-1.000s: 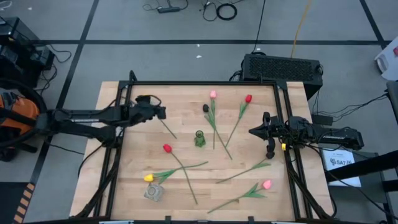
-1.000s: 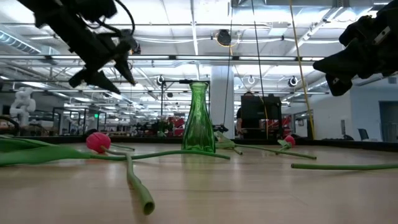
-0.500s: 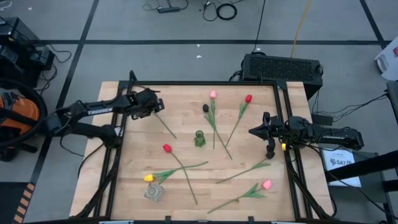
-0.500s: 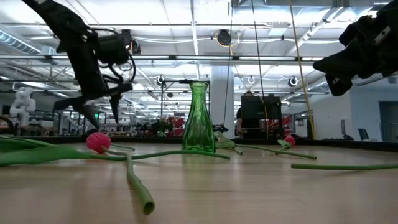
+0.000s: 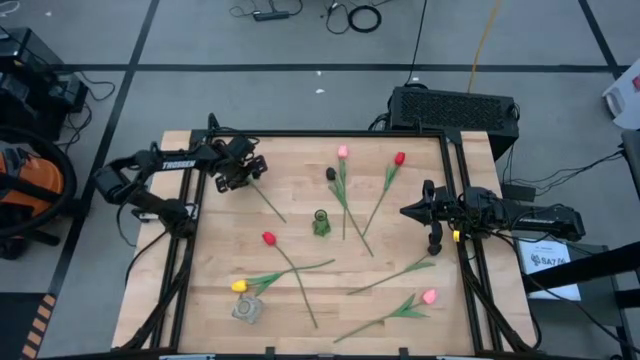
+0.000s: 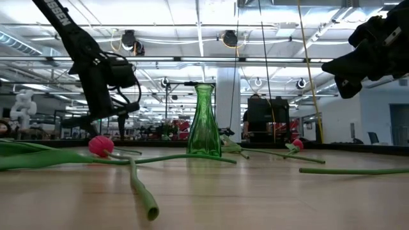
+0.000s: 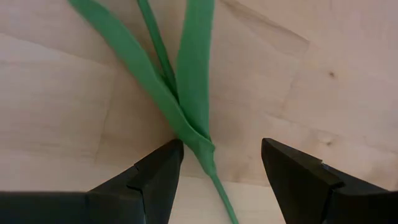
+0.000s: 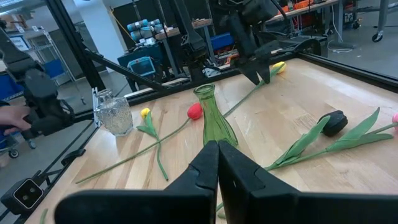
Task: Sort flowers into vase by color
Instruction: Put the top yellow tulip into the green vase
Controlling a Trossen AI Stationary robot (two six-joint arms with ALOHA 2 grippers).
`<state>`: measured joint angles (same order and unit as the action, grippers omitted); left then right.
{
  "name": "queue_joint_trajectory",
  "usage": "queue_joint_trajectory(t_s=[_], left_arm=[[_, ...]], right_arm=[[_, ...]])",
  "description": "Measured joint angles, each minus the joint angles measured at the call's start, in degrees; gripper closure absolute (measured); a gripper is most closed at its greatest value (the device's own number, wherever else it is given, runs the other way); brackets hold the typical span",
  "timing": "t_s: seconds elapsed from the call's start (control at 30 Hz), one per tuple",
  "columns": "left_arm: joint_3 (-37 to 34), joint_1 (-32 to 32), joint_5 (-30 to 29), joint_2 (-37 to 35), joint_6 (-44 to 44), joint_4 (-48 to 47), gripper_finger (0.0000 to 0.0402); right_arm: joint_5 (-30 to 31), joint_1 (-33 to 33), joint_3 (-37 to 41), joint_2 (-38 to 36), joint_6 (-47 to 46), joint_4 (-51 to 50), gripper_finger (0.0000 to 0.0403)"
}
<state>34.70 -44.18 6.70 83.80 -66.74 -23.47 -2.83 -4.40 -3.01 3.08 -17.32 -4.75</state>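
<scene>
My left gripper (image 5: 240,176) (image 6: 112,125) points down at the table's far left, open. In the left wrist view its fingers (image 7: 217,169) stand on either side of a flower's green stem and leaves (image 7: 189,118) without touching them. That flower's stem (image 5: 268,205) lies flat and runs toward the green vase (image 5: 321,222) (image 6: 204,121); its yellow head (image 8: 279,66) shows past the gripper. Other tulips lie flat on the table: red (image 5: 268,238), yellow (image 5: 239,286), pink (image 5: 343,152), red (image 5: 399,158), black (image 5: 331,174), pink (image 5: 429,296). My right gripper (image 5: 405,212) (image 8: 217,155) is shut and waits above the table's right side.
A clear glass vase (image 5: 246,309) (image 8: 115,112) stands near the near left corner. The green vase stands upright mid-table. A black frame (image 5: 330,133) runs along the table's edges. Tulip stems lie between the green vase and my right gripper.
My left gripper has tipped from slanting to pointing straight down. It has come down over the flower stem at the far left, shifting slightly toward the table's left edge. The flowers and my right arm have stayed where they were.
</scene>
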Motion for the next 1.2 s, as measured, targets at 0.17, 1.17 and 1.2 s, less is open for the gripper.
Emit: queue_joint_trajectory(t_s=[0.17, 1.17, 1.2], left_arm=[[0.2, -0.1, 0.0, 1.3, 1.3, -0.5, 0.0167], [-0.4, 0.4, -0.4, -12.9, 6.7, 13.1, 0.0387], [-0.4, 0.8, -0.3, -14.7, 7.8, 15.7, 0.0387]], right_arm=[[0.0, 0.0, 0.0, 0.0, 0.0, 0.0, 0.0399], [0.0, 0.0, 0.0, 0.0, 0.0, 0.0, 0.0399], [0.0, 0.0, 0.0, 0.0, 0.0, 0.0, 0.0399]])
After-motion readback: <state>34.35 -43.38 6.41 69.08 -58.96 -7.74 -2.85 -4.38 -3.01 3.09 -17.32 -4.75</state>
